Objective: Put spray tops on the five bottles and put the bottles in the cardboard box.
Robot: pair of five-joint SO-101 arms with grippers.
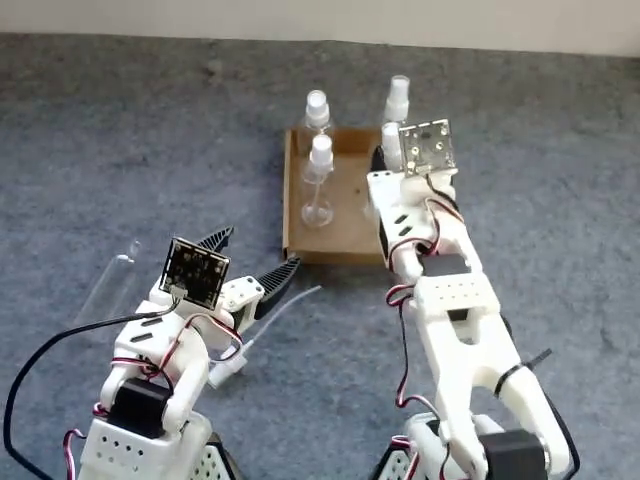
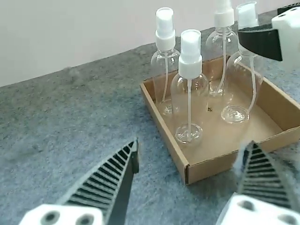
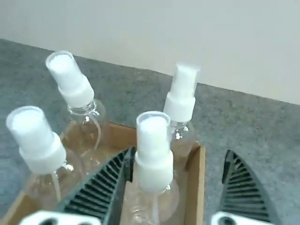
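High view is showing the cardboard box [image 1: 292,200] sitting on the grey carpet [image 1: 100,150] with four capped bottles [image 1: 318,185] standing inside it. The right gripper [image 3: 178,157] is hanging partly open over the box, jaws sitting either side of one bottle [image 3: 152,154], not squeezing it. The left gripper [image 1: 258,250] is gaping open, holding nothing, near the box's front corner. A fifth bottle [image 1: 112,280] is lying on the carpet well apart from the box, and a loose spray top [image 1: 282,317] is lying beside the left arm.

A mottled grey, carpet-like cover [image 1: 110,130] lies over the table [image 1: 570,200] from edge to edge. Along its far edge rises a plain, pale wall [image 1: 300,15] in soft, even light.
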